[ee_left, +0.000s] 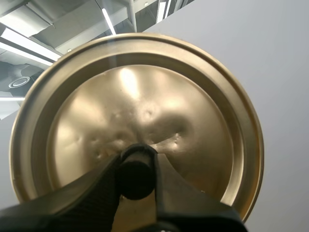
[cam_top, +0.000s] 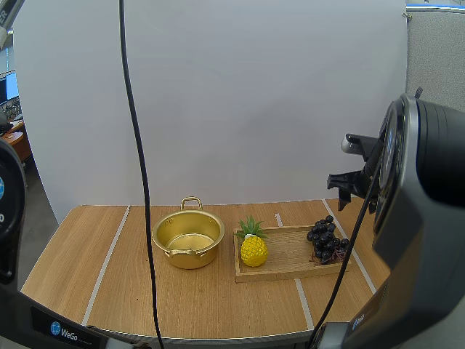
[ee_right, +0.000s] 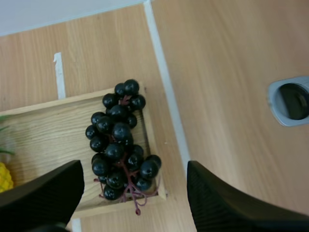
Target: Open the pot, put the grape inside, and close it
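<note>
A gold pot (cam_top: 188, 238) stands open on the table, its inside bare. My left gripper (ee_left: 136, 175) is shut on the black knob of the gold lid (ee_left: 135, 121), which it holds up in the air. A bunch of dark grapes (cam_top: 325, 237) lies at the right end of a wooden tray (cam_top: 290, 260). In the right wrist view the grapes (ee_right: 119, 140) lie below my right gripper (ee_right: 133, 193), which hangs above them with its fingers wide apart. My right gripper (cam_top: 354, 182) is high over the table's right side.
A yellow toy pineapple (cam_top: 253, 247) stands at the left end of the tray, between pot and grapes. White tape lines cross the tabletop. A grey cable port (ee_right: 289, 100) is set in the table right of the tray.
</note>
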